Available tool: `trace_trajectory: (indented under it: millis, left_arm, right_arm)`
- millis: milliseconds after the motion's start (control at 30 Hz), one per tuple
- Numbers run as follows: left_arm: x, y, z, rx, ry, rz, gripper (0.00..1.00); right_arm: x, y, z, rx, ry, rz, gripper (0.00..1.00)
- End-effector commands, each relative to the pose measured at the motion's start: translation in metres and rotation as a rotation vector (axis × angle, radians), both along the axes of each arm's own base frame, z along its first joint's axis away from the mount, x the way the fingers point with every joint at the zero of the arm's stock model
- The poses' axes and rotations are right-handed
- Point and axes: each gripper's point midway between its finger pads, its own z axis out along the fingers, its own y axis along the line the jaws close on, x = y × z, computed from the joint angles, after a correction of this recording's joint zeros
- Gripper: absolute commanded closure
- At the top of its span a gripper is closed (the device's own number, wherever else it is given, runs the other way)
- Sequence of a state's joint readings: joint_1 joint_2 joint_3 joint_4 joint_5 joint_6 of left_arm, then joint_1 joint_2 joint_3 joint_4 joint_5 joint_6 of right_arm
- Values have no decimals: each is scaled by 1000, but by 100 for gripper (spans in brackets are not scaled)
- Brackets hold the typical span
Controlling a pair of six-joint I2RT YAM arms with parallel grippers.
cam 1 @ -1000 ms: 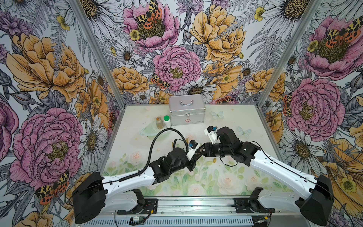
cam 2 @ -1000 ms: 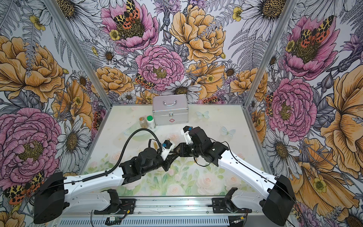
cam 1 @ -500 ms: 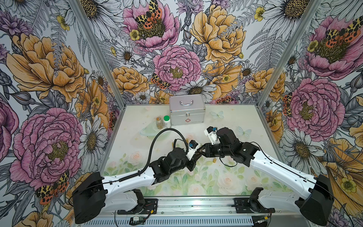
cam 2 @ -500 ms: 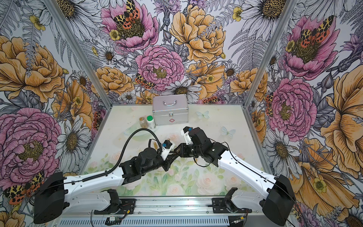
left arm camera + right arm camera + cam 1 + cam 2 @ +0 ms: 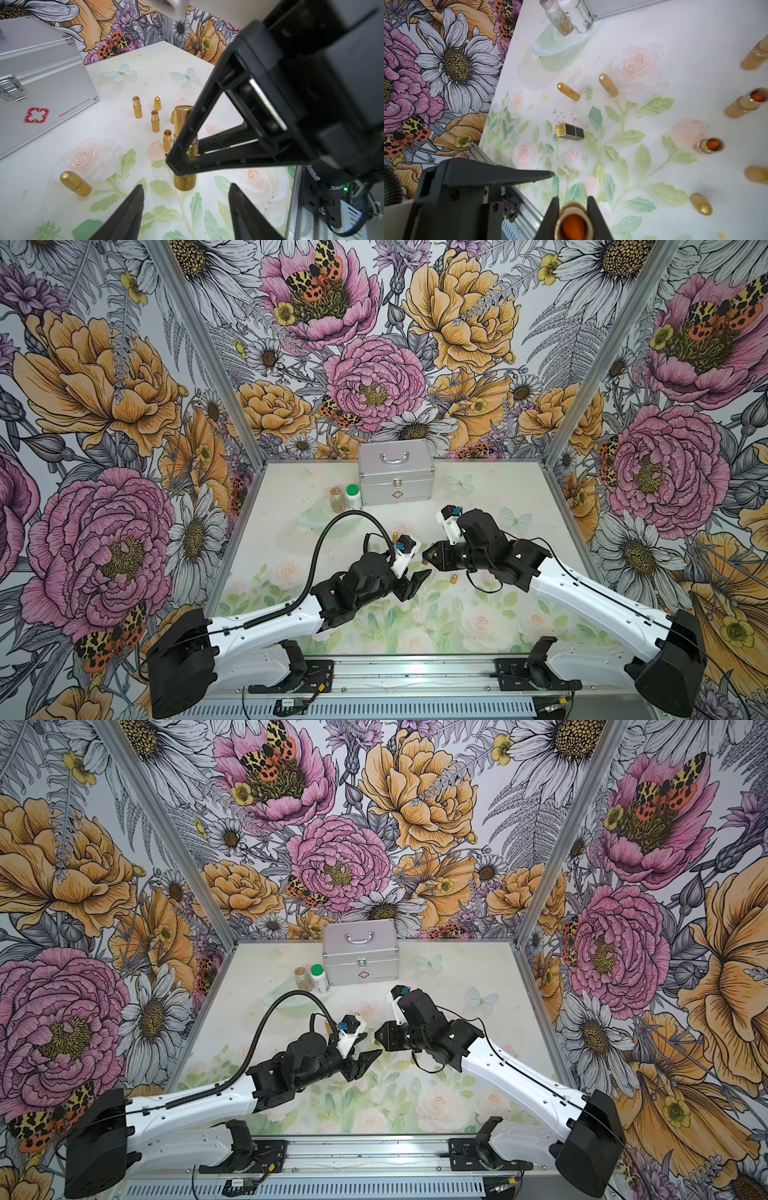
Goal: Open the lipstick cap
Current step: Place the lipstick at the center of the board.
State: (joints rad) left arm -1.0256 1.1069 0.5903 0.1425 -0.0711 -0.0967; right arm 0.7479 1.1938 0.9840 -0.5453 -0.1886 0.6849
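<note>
Now my right tool [image 5: 573,199] pinches the uncapped lipstick [image 5: 573,225], lower centre of its wrist frame; left tool [image 5: 186,186] stands spread.

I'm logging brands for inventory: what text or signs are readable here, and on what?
"GLosen", Chinese characters I cannot make out, "No.B0169", beside a red cross sign: front of the silver case.
"old", its start hidden: the standing gold cap.
White bottle label: too blurred to read.
</note>
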Motion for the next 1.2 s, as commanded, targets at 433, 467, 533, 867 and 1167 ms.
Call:
trace_trajectory:
  millis: [433,467,533,867,1167]
  left_arm:
    - [-4,41,-25,66,161,184,2]
    - [-5,42,-25,66,170,187,1]
    - [0,50,-25,72,165,236,1]
    - [1,56,-23,66,165,268,1]
    - [3,60,-23,71,161,288,1]
  right_arm:
    - [21,-28,-74,-339,-215,-80,81]
    - [20,-28,-79,-348,-218,-77,80]
    - [19,-27,-92,-365,-220,-68,81]
    - [19,-20,-134,-417,-253,-26,81]
    - [24,-20,-146,-433,-292,-15,82]
